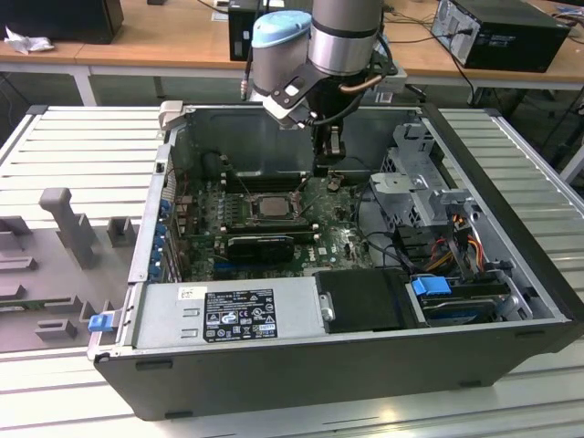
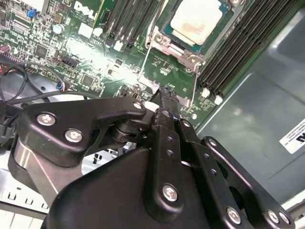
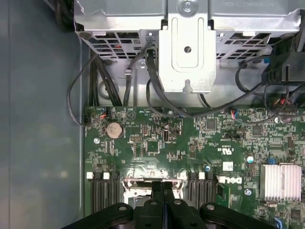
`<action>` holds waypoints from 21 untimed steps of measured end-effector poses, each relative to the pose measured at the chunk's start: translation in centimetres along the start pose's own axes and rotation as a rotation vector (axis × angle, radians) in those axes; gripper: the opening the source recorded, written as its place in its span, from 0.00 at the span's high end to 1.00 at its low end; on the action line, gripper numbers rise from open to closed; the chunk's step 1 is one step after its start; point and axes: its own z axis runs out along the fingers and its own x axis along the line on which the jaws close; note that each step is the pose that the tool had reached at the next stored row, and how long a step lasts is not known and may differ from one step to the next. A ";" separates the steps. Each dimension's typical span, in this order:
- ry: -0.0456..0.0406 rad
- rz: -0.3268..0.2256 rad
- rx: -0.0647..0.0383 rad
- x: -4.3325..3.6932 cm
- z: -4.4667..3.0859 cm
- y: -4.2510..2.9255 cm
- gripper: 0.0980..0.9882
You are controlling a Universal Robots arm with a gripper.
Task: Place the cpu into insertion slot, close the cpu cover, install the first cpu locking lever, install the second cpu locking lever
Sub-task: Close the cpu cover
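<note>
Nearest you, the gripper (image 2: 164, 93) has its fingers pressed together with nothing between them, tips down at the board just beside the socket's near corner. A thin wire locking lever (image 2: 146, 59) runs along that side; it looks unlatched, though you cannot be sure. The cpu cover (image 2: 190, 56) still stands open on the gripper's side of the cpu (image 2: 195, 24), which sits in the insertion slot (image 1: 248, 208). Judgement: placing done, cover not yet closed, both levers outstanding. Memory slots (image 2: 238, 52) lie farther off.
</note>
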 end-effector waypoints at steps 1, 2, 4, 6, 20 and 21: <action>0.0000 -0.001 0.000 0.00 0.09 0.07 0.99; -0.0001 -0.003 0.000 0.00 0.13 0.11 0.99; 0.0000 -0.010 0.000 -0.01 0.32 0.43 0.99; 0.0000 -0.014 0.000 0.00 0.59 0.91 0.99; 0.0000 -0.023 0.006 0.06 2.06 2.17 0.99; 0.0003 -0.024 0.007 0.05 2.16 2.17 0.99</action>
